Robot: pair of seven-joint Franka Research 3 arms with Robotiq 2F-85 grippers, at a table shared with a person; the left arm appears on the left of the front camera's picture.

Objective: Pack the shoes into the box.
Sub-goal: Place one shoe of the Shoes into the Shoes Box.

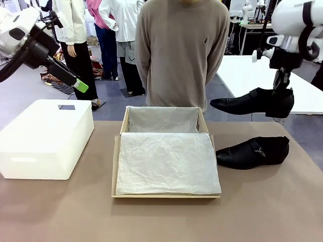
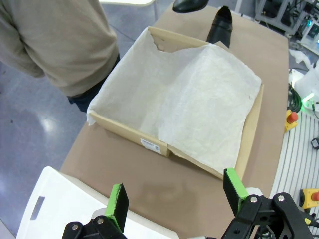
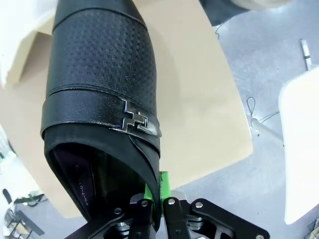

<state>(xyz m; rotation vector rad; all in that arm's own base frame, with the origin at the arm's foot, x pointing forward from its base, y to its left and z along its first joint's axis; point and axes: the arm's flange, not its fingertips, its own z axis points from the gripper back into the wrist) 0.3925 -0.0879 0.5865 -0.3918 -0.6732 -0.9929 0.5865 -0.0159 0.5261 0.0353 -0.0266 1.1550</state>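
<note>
Nothing in box (image 1: 124, 126) yet, just tissue (image 1: 166, 161). Right gripper (image 1: 281, 92) clamped on one shoe (image 1: 250, 103), airborne; other shoe (image 1: 252, 153) on table (image 1: 50, 212). Left gripper (image 2: 177, 191) spread, idle.

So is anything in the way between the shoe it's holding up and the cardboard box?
Nothing visible. The lifted shoe hangs in the right hand, to the right of the open box, which holds only paper. The other shoe lies lower, beside the box.
</note>
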